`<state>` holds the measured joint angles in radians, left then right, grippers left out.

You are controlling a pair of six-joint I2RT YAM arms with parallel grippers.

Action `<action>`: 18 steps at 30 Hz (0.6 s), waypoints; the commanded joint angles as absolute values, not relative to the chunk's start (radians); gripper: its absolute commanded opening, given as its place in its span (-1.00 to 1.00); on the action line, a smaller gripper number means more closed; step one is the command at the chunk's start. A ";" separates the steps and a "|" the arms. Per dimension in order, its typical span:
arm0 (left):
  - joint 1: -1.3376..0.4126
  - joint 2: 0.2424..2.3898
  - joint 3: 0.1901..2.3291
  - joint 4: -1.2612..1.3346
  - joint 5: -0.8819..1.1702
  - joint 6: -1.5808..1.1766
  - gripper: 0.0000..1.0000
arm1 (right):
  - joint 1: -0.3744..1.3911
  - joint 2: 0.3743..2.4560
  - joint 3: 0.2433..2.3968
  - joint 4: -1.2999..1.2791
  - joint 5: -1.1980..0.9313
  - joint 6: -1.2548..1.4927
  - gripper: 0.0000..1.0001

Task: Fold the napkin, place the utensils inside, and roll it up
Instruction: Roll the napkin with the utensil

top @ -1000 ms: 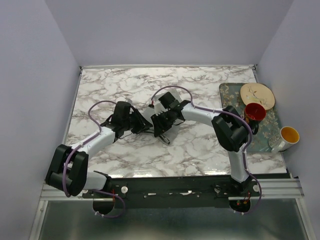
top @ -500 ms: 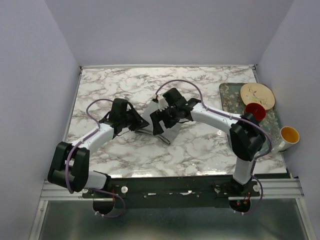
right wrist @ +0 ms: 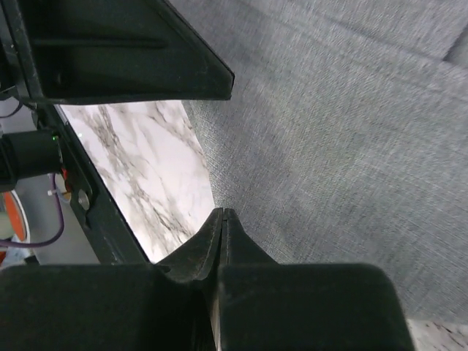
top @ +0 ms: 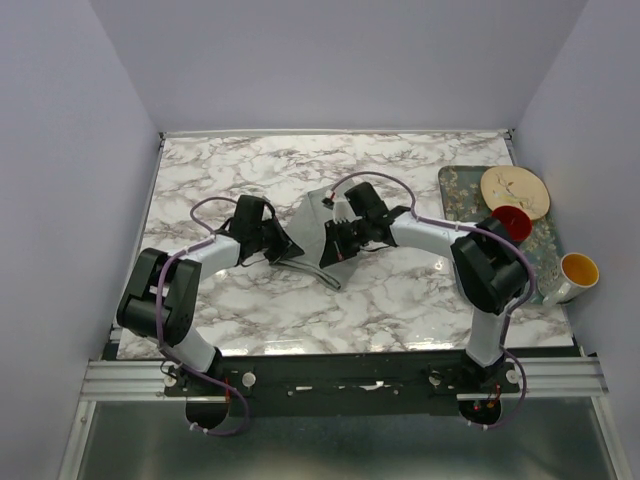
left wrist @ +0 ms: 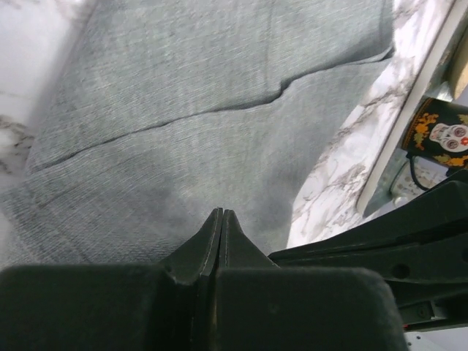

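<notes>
The grey-green napkin (top: 312,214) lies partly unfolded on the marble table (top: 220,170), between my two arms. It fills the left wrist view (left wrist: 190,124), where a fold edge crosses it, and the right wrist view (right wrist: 344,124). My left gripper (top: 277,246) (left wrist: 221,213) is shut, its tips pinching the cloth at the napkin's left side. My right gripper (top: 334,243) (right wrist: 223,212) is shut the same way near the napkin's edge beside bare marble. A narrow grey tip (top: 333,280) sticks out toward the front. No utensils show clearly.
A floral-patterned tray (top: 455,185) stands at the right edge with a cream plate (top: 515,190) and a red-lined dark mug (top: 510,222) (left wrist: 439,135). A white mug with a yellow inside (top: 578,272) sits at the tray's near corner. Walls close in the table.
Both grippers have closed, and more grey cloth shows spread between them. The left arm has swung inward.
</notes>
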<state>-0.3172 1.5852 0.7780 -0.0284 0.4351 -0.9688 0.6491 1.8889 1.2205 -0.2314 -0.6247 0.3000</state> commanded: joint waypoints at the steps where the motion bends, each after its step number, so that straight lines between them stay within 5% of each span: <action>1: -0.318 1.568 0.715 -0.005 0.440 -0.937 -0.95 | 0.657 1.919 1.172 -0.127 -0.709 0.340 -0.89; 18: -0.319 1.525 0.749 -0.094 0.336 -0.818 -0.94 | 0.695 1.901 1.155 -0.167 -0.545 0.253 -0.92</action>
<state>-0.3176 1.5723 0.7097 -0.0559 0.3771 -0.8604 0.6682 1.9682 1.1370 -0.0990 -0.6437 0.3172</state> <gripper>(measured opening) 0.031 0.025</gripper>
